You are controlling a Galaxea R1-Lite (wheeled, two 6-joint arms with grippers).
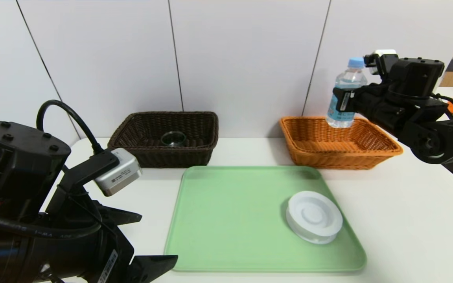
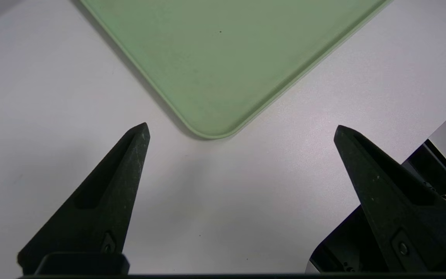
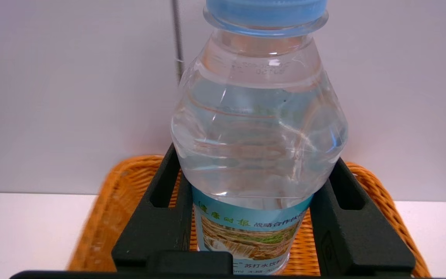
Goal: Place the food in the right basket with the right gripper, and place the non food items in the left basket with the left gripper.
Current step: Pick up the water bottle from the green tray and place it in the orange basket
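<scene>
From the head: the right pincer (image 1: 342, 103) holds the bottle (image 1: 345, 94) upright above the orange basket (image 1: 376, 151); a white lid (image 1: 314, 216) lies on the green tray (image 1: 230, 220), a glass cup (image 1: 174, 138) in the dark basket (image 1: 132, 133).

Left wrist: the left pincer (image 2: 241, 133) gapes wide over bare bench (image 2: 52, 97) by the tray's corner.

Right wrist: both fingers (image 3: 157, 221) clamp the bottle's label.

I see a white table (image 1: 407, 212) carrying three things directly. A dark brown wicker basket (image 1: 195, 151) sits at the back left, an orange wicker basket (image 1: 372, 151) at the back right, well apart. In front of them, between the two, lies a pale green tray (image 1: 230, 220), flat on the tabletop.
</scene>
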